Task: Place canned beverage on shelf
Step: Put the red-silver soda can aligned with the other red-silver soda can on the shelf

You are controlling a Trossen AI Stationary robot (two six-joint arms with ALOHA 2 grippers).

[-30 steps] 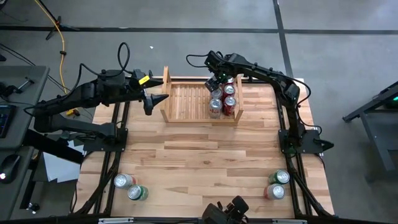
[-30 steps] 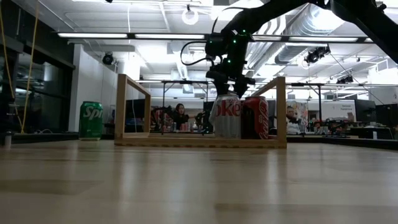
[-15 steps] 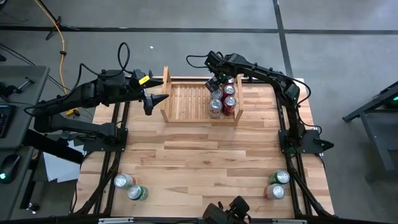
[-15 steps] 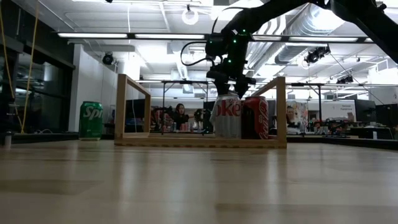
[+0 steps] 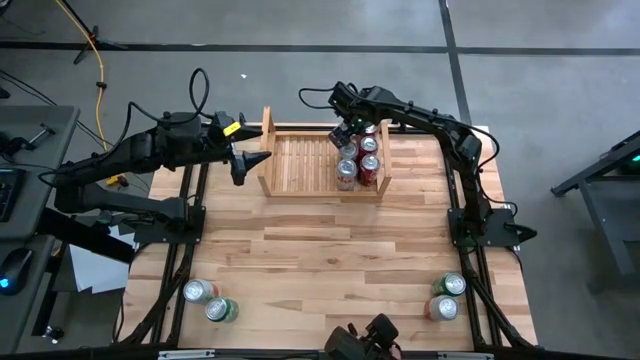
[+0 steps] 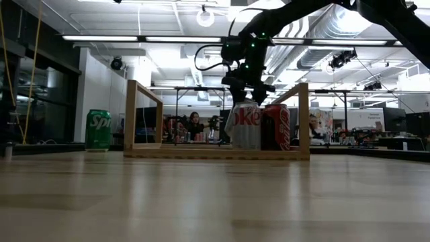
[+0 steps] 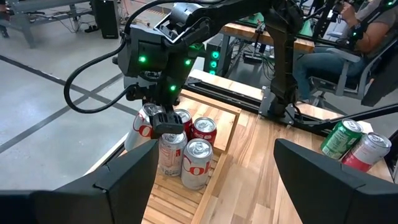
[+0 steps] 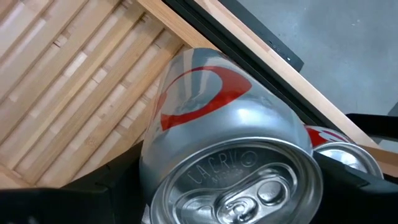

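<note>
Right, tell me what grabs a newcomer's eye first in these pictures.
First, the right end effector at the right end of the wooden shelf, around a tilted silver can with five other cans beside it. Next, the pairs of spare cans at both near corners of the table. The left end effector waits open just outside the shelf's left side board.

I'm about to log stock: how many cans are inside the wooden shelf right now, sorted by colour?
Silver cans: 3 (one of them tilted)
Red cans: 3
Total in the shelf: 6
</note>
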